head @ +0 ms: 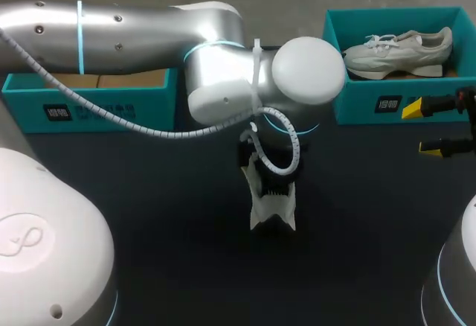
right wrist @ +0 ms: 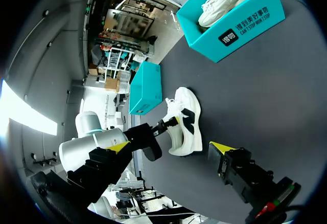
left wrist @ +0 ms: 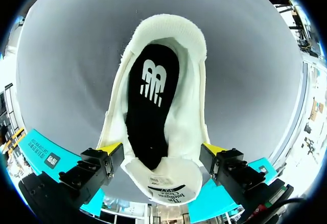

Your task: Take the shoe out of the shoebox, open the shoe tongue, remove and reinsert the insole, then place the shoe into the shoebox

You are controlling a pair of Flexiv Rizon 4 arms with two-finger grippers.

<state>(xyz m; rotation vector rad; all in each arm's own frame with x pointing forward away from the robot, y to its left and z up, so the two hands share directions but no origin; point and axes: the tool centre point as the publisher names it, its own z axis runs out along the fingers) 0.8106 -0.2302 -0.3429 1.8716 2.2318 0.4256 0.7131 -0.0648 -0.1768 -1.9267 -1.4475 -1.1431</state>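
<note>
In the head view the left arm (head: 149,28) is extended past the middle of the table (head: 149,222), and the shoe (head: 272,211) stands on the dark surface directly under its wrist. The right gripper (head: 425,127) is held wide open, well apart at the right, near a shoebox (head: 357,106) in which a second shoe (head: 398,50) lies. In the left wrist view the left gripper (left wrist: 161,150) is spread wide and the shoe is straddled at mid-length, with a tip just beside each flank and no clamping evident. The tongue (left wrist: 164,183) is folded out beneath the wrist and the black insole (left wrist: 150,106) is laid bare, its long axis running straight ahead of the gripper to the heel collar (left wrist: 168,29). In the right wrist view the shoe is seen side-on, well ahead of the open right gripper. The insole is judged to be better reached by the left arm.
</note>
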